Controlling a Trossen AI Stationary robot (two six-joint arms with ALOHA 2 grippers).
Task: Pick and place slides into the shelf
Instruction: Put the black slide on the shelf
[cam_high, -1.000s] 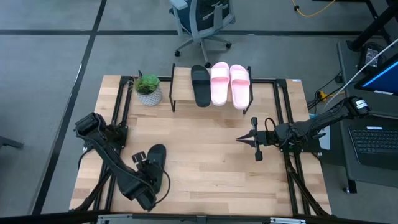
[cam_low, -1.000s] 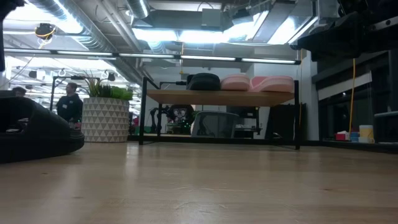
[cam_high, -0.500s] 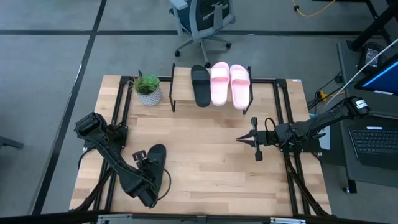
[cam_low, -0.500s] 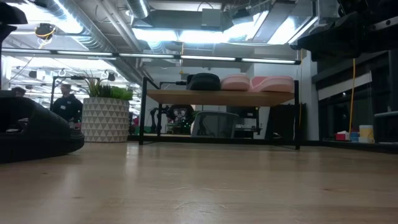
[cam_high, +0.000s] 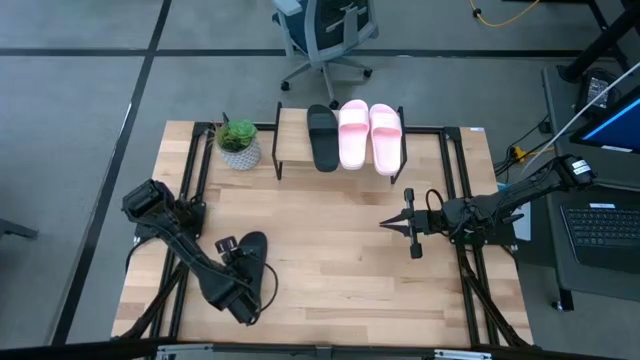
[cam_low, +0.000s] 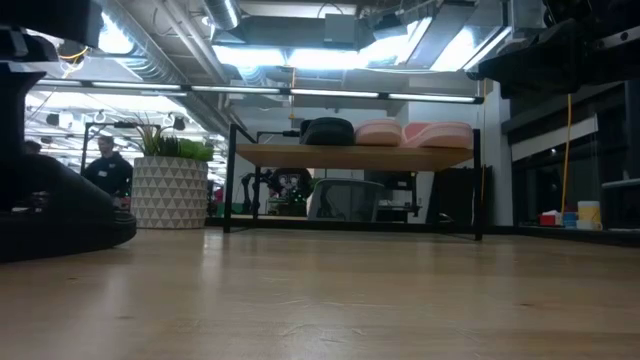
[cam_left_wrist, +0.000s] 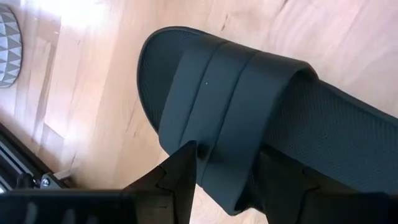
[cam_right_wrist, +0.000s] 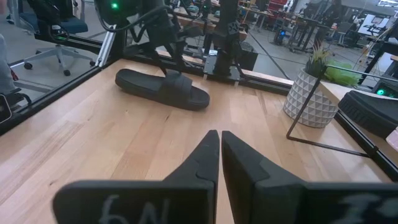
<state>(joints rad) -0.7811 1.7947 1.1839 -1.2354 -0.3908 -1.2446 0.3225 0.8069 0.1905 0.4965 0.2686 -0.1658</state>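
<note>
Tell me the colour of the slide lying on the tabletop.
Matte black slide; clearest in the left wrist view.

Carried on the light wooden tabletop: the shelf at the far edge, a potted plant just beside it, and one black slide lying flat near the front left corner. Lay side by side on the shelf board: another black slide, then two pink slides.

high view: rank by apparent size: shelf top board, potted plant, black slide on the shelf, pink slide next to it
1. shelf top board, largest.
2. black slide on the shelf and pink slide next to it: look alike, unranked.
3. potted plant, smallest.
</note>
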